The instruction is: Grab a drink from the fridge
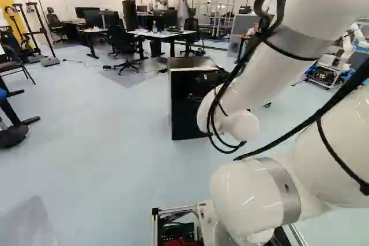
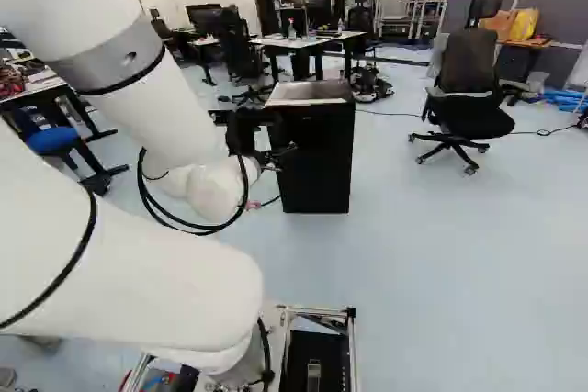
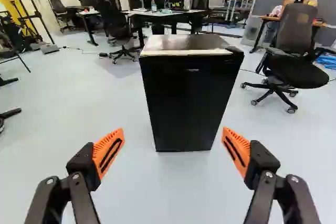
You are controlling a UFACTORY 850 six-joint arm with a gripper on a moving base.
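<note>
We're at the start: gripper (image 3: 173, 132) empty with fingers wide apart, fridge (image 3: 189, 93) shut ahead of it, drink out of sight, so reach, open and grab all remain

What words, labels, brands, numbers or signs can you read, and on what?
None legible enough to quote.
Fridge: one short line of pale print high on its front, too small to read.
Arm's grey band: one small dark mark, too small to read.
Bottle on the far desk: too small to tell if it has a label.
</note>
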